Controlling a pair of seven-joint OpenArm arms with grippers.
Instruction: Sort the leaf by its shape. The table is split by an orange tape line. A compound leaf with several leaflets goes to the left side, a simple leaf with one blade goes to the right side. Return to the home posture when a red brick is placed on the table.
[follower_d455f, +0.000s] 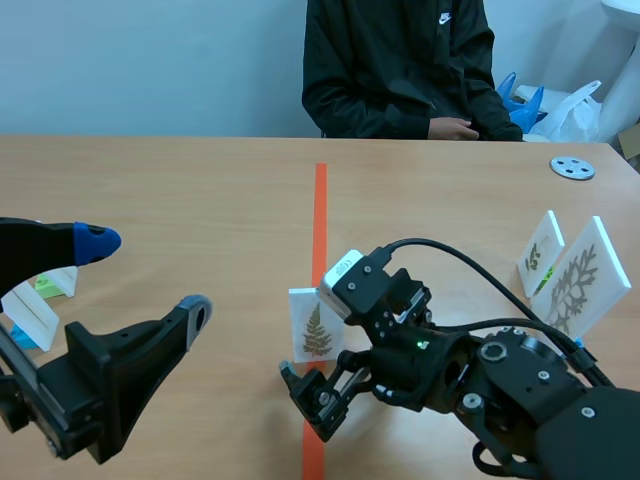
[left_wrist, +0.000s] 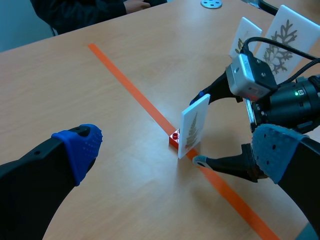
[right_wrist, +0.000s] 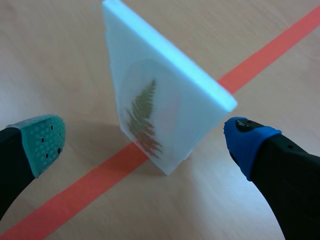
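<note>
A white card (follower_d455f: 313, 325) printed with a fern frond of several leaflets stands upright on the orange tape line (follower_d455f: 321, 200). In the left wrist view the card (left_wrist: 194, 125) rests on a small red base (left_wrist: 174, 138). My right gripper (follower_d455f: 318, 345) is open around the card, one finger on each side, neither pad touching it. In the right wrist view the card (right_wrist: 155, 105) stands just ahead of and between the green pad (right_wrist: 42, 140) and the blue pad (right_wrist: 245, 137). My left gripper (follower_d455f: 146, 277) is open well left of the card, holding nothing.
Two more leaf cards (follower_d455f: 541, 252) (follower_d455f: 580, 278) lean at the right side. Further cards (follower_d455f: 35, 310) stand at the left edge behind my left arm. A person (follower_d455f: 400, 70) sits across the table. A metal disc (follower_d455f: 572, 167) lies far right.
</note>
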